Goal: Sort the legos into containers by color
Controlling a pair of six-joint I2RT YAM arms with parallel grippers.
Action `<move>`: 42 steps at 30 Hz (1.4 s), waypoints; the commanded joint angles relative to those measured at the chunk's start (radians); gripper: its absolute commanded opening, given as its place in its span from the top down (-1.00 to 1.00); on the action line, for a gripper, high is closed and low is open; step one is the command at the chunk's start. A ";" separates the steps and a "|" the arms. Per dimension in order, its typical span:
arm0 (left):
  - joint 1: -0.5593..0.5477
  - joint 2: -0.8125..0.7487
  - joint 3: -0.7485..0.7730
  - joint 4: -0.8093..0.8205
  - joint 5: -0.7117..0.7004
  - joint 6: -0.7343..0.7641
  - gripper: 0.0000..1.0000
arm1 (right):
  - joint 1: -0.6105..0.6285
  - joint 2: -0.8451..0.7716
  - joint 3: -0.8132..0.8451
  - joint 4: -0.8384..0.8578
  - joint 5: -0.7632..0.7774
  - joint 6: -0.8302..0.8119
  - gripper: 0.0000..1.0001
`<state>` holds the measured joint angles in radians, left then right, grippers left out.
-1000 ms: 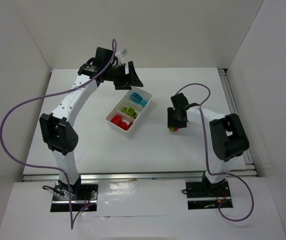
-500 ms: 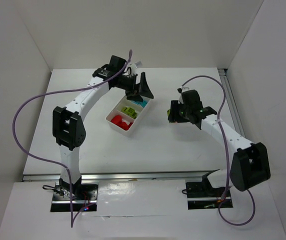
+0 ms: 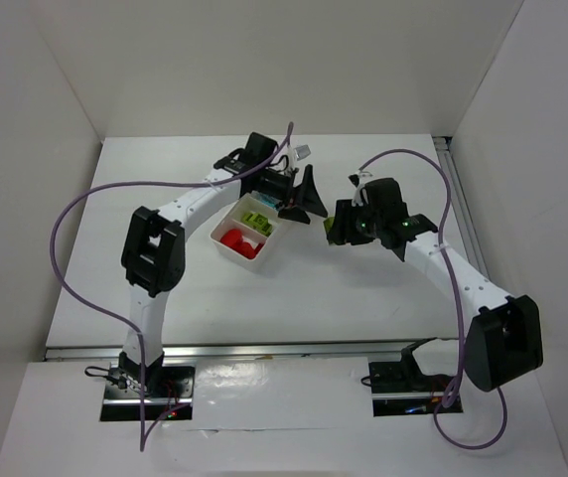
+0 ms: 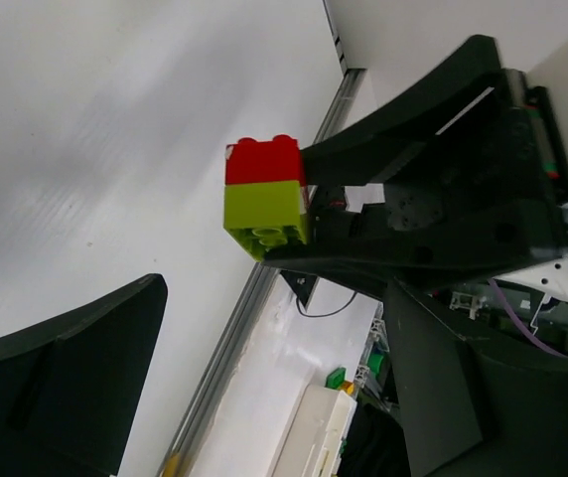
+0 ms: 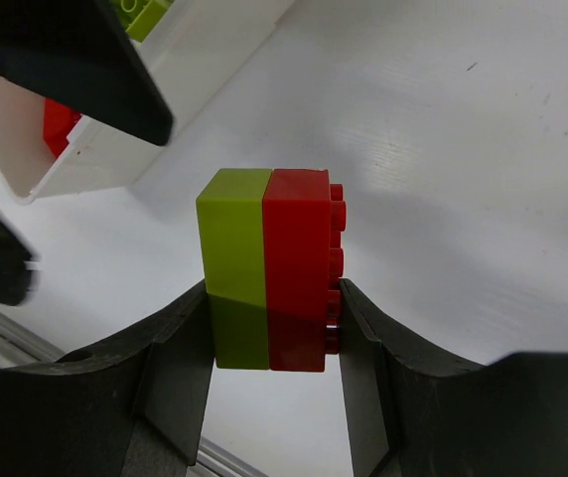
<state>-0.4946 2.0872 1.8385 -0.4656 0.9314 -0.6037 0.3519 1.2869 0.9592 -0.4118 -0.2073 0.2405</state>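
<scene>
My right gripper (image 5: 274, 298) is shut on a two-brick stack, lime green (image 5: 234, 260) joined to red (image 5: 300, 260), and holds it above the table just right of the white tray (image 5: 155, 124). In the top view the right gripper (image 3: 337, 229) faces my left gripper (image 3: 310, 197), which is open and empty over the tray's far right end. The left wrist view shows the stack (image 4: 267, 197) ahead of the open left gripper (image 4: 264, 397). The tray (image 3: 226, 248) holds red bricks (image 3: 236, 240), lime green bricks (image 3: 256, 219) and a cyan brick (image 3: 286, 206), one colour in each compartment.
White walls stand around the table on the left, back and right. A metal rail (image 3: 458, 199) runs along the table's right edge. Purple cables (image 3: 75, 214) loop over both arms. One black left finger (image 5: 75, 60) hangs over the tray in the right wrist view.
My left arm has swung right from behind the tray towards the right gripper. My right gripper has lifted the red-green stack off the table.
</scene>
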 commanded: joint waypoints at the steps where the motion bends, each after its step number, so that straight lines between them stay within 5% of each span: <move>1: -0.012 0.023 -0.021 0.087 0.046 -0.037 -0.99 | -0.001 -0.046 0.003 0.033 -0.052 -0.013 0.03; 11: -0.041 0.082 0.019 0.096 0.055 -0.056 -0.89 | -0.001 -0.055 0.012 0.033 -0.052 -0.023 0.11; 16: -0.052 0.093 0.019 0.125 0.043 -0.088 -0.65 | -0.001 -0.046 0.012 0.033 -0.052 -0.023 0.11; 21: -0.061 0.102 0.042 0.134 0.043 -0.097 -0.05 | -0.001 -0.046 0.021 0.033 -0.052 -0.032 0.11; 25: -0.061 0.111 0.051 0.134 0.034 -0.097 0.63 | -0.001 -0.046 0.021 0.033 -0.043 -0.032 0.08; 26: -0.061 0.111 0.051 0.124 0.034 -0.097 0.76 | -0.001 -0.046 0.021 0.024 -0.021 -0.032 0.01; 28: -0.061 0.111 0.051 0.111 0.021 -0.088 1.00 | -0.001 -0.046 0.021 0.024 -0.008 -0.032 -0.65; 32: -0.042 0.102 0.041 0.102 0.010 -0.079 1.00 | -0.031 -0.101 0.021 0.015 -0.027 -0.013 -0.96; 38: -0.012 0.111 0.076 0.082 0.173 0.005 1.00 | -0.145 -0.149 -0.025 0.073 -0.274 0.017 -0.72; 42: 0.010 0.120 0.088 0.073 0.294 0.064 1.00 | -0.221 -0.108 -0.025 0.116 -0.540 0.017 -0.77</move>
<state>-0.4984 2.1963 1.8874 -0.3901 1.0714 -0.6189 0.1612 1.1629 0.9440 -0.3702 -0.5079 0.2497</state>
